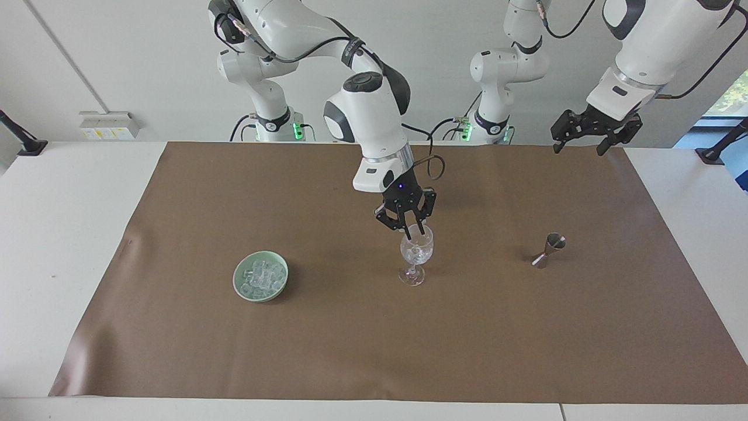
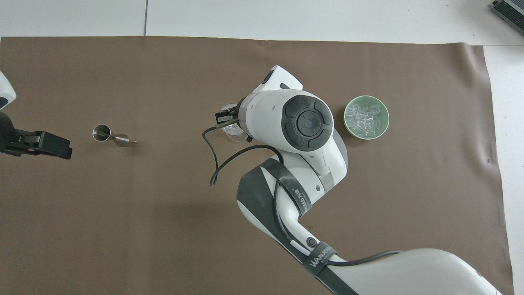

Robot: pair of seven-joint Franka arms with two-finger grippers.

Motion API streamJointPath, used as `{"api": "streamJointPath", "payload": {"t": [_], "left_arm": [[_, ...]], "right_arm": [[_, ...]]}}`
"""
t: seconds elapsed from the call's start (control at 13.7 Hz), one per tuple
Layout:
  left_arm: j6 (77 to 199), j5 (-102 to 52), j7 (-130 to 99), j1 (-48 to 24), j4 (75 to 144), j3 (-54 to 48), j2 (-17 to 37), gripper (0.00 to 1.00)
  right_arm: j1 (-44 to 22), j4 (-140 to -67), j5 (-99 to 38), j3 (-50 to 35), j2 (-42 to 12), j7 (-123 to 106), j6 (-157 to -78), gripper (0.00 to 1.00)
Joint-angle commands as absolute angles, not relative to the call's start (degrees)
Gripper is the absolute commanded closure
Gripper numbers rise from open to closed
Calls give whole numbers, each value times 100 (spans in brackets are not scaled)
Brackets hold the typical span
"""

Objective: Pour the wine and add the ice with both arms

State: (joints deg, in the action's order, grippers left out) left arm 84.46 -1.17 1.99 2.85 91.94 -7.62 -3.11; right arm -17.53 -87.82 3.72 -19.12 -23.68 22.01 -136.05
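While both arms are up over the brown mat, the scene reads as follows, from the robots' end outward.

Left hand [image 1: 596, 131]: raised in the air over the mat, at the left arm's end of the counter; its fingers stand wide apart and hold nothing. The left arm waits there.

Right hand [image 1: 412, 227]: pointing down over the mouth of the glass, fingertips at the rim; the fingers are a little apart, with no cube seen between them. In the overhead view the arm's wrist covers most of it.

Jigger [image 1: 548, 249]: a small metal double cone standing tilted on the mat toward the left arm's end, well apart from the glass.

Glass [image 1: 416, 254]: a clear stemmed wine glass, upright near the middle of the mat, directly under the right hand. Clear glinting pieces show in its bowl; how many cannot be told.

Bowl [image 1: 239, 275]: a pale green dish on the mat toward the right arm's end, a little farther from the robots than the glass and well apart from it.

Ice [image 1: 263, 276]: a heap of small clear cubes lying in the bowl, filling much of it.

Mat [image 1: 327, 351]: brown sheet covering most of the counter, with all three items on it.

Counter [image 1: 70, 234]: white, showing around the mat's edges.
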Motion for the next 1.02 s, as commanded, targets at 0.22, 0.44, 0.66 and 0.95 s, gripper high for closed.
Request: {"api": "streamJointPath", "payload": {"t": [0.22, 0.44, 0.66, 0.95], "left_arm": [[8648, -220, 352, 387, 9255, -756, -475, 0], [8648, -220, 316, 378, 9211, -773, -475, 0], [8648, -220, 281, 387, 9202, -765, -492, 0], [8648, -220, 281, 378, 9114, -773, -492, 0]], "right_arm": [[-1670, -8614, 606, -1978, -2452, 2039, -13588, 69], [-1635, -8464, 677, -1969, -2417, 1995, -13291, 68], [-1355, -8455, 624, -1977, -2225, 1575, -12825, 63], [-1046, -8464, 554, -1986, -1961, 1204, -12218, 59]]}}
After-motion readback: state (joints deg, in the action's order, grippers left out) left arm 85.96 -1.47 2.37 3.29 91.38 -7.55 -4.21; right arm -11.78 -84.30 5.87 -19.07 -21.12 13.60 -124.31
